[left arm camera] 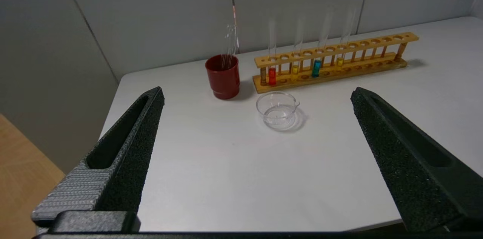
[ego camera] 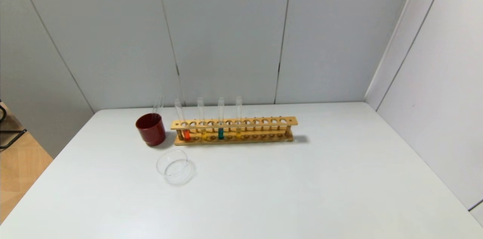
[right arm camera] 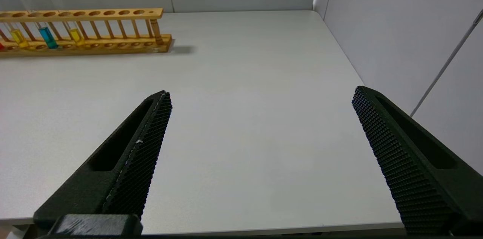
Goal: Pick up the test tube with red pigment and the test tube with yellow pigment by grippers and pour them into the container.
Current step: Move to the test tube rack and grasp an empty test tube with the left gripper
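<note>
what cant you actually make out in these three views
- Head view: neither gripper shows, both below the bottom edge.
- Right wrist view: the red-liquid glass test tube is cut off by the left edge; the clear round glass dish and dark red opaque cup fall outside.
- All views: the tubes' clear upper parts fade into the grey wall.
- Cup's inside: hidden by its wall.

Non-task items on the desk (ego camera: 302, 186)

A wooden rack (ego camera: 234, 130) is set near the back, with a teal tube (ego camera: 220, 118) held upright in it; a dark red cup (ego camera: 151, 129) is placed just beside its left end.
</note>
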Controlling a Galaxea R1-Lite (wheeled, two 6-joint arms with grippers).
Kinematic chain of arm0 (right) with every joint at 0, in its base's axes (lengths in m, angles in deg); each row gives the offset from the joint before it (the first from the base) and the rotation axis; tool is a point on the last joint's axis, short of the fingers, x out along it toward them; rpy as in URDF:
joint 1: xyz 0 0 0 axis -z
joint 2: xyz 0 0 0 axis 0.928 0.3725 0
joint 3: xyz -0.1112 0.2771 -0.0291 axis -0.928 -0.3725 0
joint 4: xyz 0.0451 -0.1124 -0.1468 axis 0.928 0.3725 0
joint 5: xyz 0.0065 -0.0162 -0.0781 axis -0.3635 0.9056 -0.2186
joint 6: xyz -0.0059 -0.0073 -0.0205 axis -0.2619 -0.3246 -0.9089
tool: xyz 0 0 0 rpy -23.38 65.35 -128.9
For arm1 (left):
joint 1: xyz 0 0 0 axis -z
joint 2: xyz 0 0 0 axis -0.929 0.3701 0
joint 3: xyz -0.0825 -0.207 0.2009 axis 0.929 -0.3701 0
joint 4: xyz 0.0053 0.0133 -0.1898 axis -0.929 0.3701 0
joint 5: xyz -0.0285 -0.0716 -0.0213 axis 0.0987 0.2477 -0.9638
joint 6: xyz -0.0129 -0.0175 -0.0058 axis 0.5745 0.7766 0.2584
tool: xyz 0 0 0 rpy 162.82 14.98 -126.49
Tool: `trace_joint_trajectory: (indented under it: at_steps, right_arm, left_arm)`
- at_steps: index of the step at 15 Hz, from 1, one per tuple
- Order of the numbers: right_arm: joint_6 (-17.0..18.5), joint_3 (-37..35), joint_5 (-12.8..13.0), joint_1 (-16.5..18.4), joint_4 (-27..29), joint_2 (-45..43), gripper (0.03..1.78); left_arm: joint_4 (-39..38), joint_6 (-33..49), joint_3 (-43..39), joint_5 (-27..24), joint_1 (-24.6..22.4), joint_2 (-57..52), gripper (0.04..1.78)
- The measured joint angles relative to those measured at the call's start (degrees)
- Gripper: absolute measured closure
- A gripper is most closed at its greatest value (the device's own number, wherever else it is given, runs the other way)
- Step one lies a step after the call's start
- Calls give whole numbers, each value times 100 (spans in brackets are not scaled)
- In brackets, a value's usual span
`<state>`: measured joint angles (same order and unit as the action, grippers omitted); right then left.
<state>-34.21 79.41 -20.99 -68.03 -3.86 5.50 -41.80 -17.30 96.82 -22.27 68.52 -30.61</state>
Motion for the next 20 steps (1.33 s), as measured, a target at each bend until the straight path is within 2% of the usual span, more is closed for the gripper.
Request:
trace_joint_trajectory:
  at_steps: [2,5,8,10,14,20]
  right_arm:
    - [-2,0,0,0,0,0,6]
    - [-2,0,0,0,0,0,6]
    - [-2,0,-2,0,2,0,6]
    - [-2,0,-2,0,0,0,6]
    - [-2,0,0,0,2,0,6]
    - [0,0,-2,0,0,0,6]
  left_arm:
    - [-177,-79,581,-210,94,934,7]
    - [-895,-132,1419,-535,196,2509,7]
    - [-1473,-156,2057,-1221,254,3721,7]
    - [-1570,-156,2164,-1619,262,4264,7]
    - [-1988,-127,2076,-2008,254,5250,7]
    - [-3717,-72,1467,-2082,228,6844,7]
